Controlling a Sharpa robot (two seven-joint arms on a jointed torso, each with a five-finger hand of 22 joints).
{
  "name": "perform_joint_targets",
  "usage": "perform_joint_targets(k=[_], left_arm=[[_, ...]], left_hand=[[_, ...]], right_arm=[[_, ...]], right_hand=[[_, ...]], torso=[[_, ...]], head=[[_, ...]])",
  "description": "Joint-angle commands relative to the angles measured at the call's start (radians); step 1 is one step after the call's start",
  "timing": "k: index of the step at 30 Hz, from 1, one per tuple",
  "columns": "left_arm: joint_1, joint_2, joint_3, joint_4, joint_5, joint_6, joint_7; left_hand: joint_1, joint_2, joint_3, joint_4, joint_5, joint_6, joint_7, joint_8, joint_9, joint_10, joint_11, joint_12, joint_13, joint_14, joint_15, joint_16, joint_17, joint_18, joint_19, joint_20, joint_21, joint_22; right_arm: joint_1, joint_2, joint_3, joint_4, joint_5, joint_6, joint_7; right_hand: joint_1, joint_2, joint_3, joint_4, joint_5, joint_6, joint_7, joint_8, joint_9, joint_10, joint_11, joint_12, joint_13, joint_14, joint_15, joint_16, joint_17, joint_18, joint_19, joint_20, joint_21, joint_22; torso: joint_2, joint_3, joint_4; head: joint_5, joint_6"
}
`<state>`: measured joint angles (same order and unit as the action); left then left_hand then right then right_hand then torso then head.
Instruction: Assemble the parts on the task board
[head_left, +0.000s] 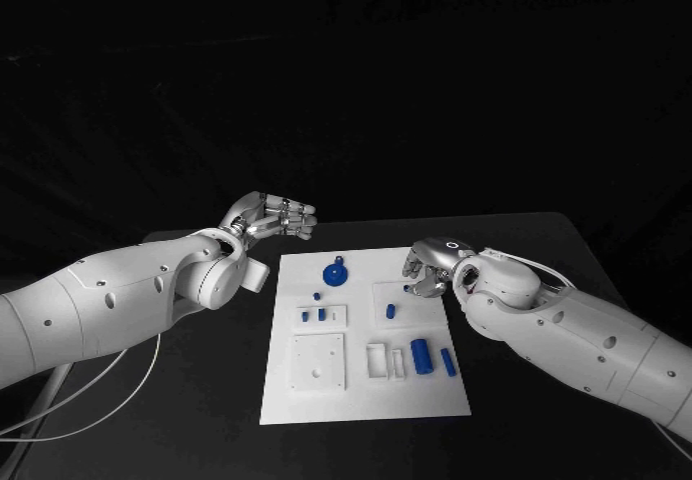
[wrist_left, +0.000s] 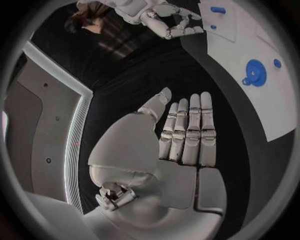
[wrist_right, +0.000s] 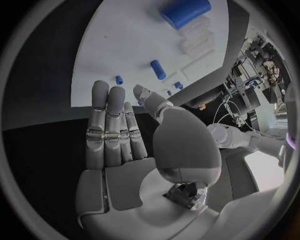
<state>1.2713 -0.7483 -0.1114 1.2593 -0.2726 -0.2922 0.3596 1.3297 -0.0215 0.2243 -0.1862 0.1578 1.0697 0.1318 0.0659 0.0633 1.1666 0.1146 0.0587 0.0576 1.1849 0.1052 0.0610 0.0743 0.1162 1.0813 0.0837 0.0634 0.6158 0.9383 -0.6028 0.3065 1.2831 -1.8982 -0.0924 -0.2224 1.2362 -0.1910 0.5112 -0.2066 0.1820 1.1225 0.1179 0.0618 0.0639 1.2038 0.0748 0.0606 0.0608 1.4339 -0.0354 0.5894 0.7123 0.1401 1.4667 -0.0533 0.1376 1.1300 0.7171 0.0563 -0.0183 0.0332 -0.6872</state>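
Head view: the task board (head_left: 361, 395) lies flat in the middle of the black bench (head_left: 202, 440), with both arms drawn up beside its far end. The left hand (head_left: 274, 218) hovers off the board's far left corner, fingers (wrist_left: 187, 130) straight, side by side and holding nothing. The right hand (head_left: 430, 270) hangs over the board's right edge, fingers (wrist_right: 109, 125) likewise extended and empty. Several parts lie loose on the board: a round blue disc (head_left: 333, 273) near the far edge, two small blue pegs (head_left: 313, 315) on a raised white block, a larger blue cylinder (head_left: 421, 355) and a slimmer blue pin (head_left: 447, 361) towards the right side. No part appears seated by a hand yet, so the assembly looks to be at its start.

Risks, as judged from this layout: the cylinder and pin lie on their sides and may roll if brushed; the right hand, being closest to the board, could nudge neighbouring pieces on descent; the pegs are small, so a pinch slightly off centre could flick one off the board; pressing a part askew might shift the unclamped board.
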Motion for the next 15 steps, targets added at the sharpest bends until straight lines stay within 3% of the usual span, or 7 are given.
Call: perform_joint_targets(k=[1, 5, 7, 15], left_arm=[[0.002, 0.002, 0.001, 0.006, 0.017, 0.012, 0.019], [0.002, 0.004, 0.001, 0.007, 0.016, 0.016, 0.017], [0.002, 0.004, 0.001, 0.008, 0.016, 0.020, 0.017], [0.002, 0.005, 0.001, 0.007, 0.018, 0.024, 0.016]], left_hand=[[0.004, 0.006, -0.008, -0.002, 0.003, 0.000, 0.002, -0.002, -0.001, -0.001, -0.001, 0.000, 0.000, 0.005, -0.001, 0.001, 0.001, 0.001, 0.010, -0.001, 0.004, -0.018], [0.004, 0.006, -0.008, -0.002, 0.003, 0.000, 0.002, -0.002, -0.001, -0.001, -0.001, 0.000, 0.000, 0.005, -0.001, 0.001, 0.001, 0.001, 0.010, -0.001, 0.004, -0.018], [0.003, 0.007, -0.011, -0.002, 0.002, -0.001, 0.002, -0.002, -0.001, -0.002, 0.000, 0.000, 0.000, 0.006, -0.001, 0.001, 0.001, 0.000, 0.013, -0.001, 0.004, -0.031], [0.004, 0.007, -0.012, -0.004, 0.005, 0.000, 0.003, -0.002, -0.001, 0.004, -0.002, 0.000, 0.000, 0.012, -0.004, 0.001, 0.003, 0.000, 0.018, -0.003, 0.006, -0.037]], right_arm=[[0.000, 0.012, -0.006, -0.013, -0.074, -0.061, -0.042], [0.000, 0.027, -0.013, -0.032, -0.091, -0.085, -0.054], [0.000, 0.034, -0.018, -0.043, -0.097, -0.090, -0.056], [0.001, 0.061, -0.036, -0.072, -0.105, -0.071, -0.055]], right_hand=[[0.003, -0.014, 0.022, 0.001, -0.020, -0.008, 0.001, 0.000, -0.001, -0.008, 0.001, -0.002, -0.001, 0.001, 0.005, -0.005, 0.003, 0.014, 0.029, 0.005, 0.000, 0.005], [0.004, -0.025, 0.046, 0.006, -0.033, -0.006, 0.000, 0.000, 0.000, -0.008, 0.000, -0.002, -0.002, 0.005, 0.004, -0.004, 0.007, 0.016, 0.030, 0.004, 0.005, 0.011], [0.004, -0.028, 0.052, 0.009, -0.034, -0.006, 0.000, 0.000, 0.000, -0.007, 0.001, -0.002, -0.002, 0.005, 0.004, -0.004, 0.009, 0.017, 0.029, 0.004, 0.007, 0.014], [0.005, -0.024, 0.073, 0.019, -0.039, 0.010, -0.006, 0.000, 0.000, 0.002, -0.004, -0.002, -0.002, 0.016, 0.005, 0.001, 0.015, 0.015, 0.034, 0.005, 0.017, 0.023]], torso=[[0.000, 0.0006, 0.0009], [0.001, 0.0004, 0.0021], [0.001, -0.0003, 0.0008], [0.001, 0.0007, 0.0012]], head=[[-0.002, 0.001], [0.000, 0.000], [0.008, -0.001], [0.016, -0.008]])
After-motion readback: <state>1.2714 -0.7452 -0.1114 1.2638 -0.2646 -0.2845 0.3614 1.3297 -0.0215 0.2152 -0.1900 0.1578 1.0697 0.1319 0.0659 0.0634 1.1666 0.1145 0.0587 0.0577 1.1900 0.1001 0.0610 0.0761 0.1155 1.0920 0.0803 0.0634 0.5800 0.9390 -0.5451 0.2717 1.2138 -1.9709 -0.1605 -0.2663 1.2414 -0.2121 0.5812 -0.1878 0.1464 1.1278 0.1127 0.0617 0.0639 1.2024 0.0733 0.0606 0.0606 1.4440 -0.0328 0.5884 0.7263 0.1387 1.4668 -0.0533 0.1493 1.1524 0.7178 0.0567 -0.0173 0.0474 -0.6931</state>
